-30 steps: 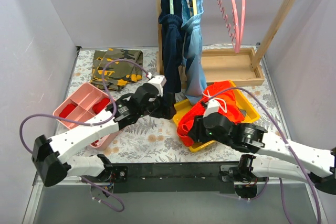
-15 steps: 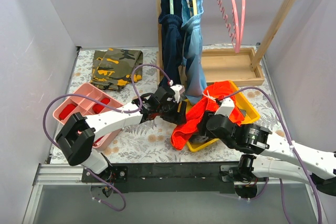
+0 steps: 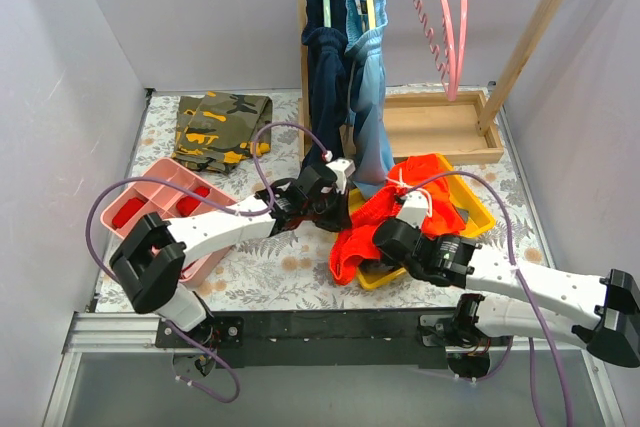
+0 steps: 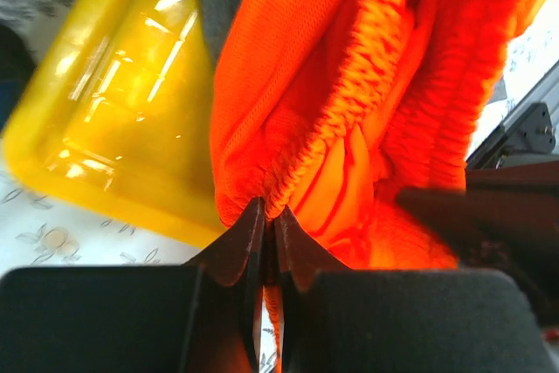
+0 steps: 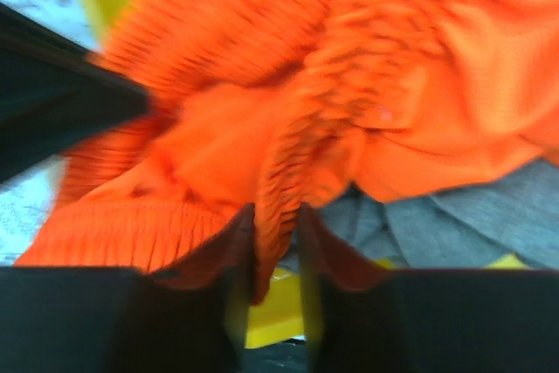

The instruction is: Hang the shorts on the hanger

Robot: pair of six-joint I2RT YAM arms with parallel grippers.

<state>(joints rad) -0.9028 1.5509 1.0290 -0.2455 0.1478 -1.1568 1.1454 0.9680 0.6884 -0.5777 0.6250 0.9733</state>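
Left gripper (image 4: 266, 216) and right gripper (image 5: 275, 226) each clamp the elastic waistband of the red-orange shorts (image 3: 355, 242), held over the yellow tray (image 3: 480, 209) (grey garment (image 5: 472, 216) beneath), apparently to spread the waist for the pink hanger (image 3: 455, 72), which hangs well apart on the wooden rack (image 3: 540, 17).

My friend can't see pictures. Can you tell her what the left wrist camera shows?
The left gripper has its jaws pinched shut on the gathered waistband of bright red-orange fabric shorts, which fill most of the picture. Behind them, on the left, sits a shiny yellow plastic tray on a leaf-patterned table.
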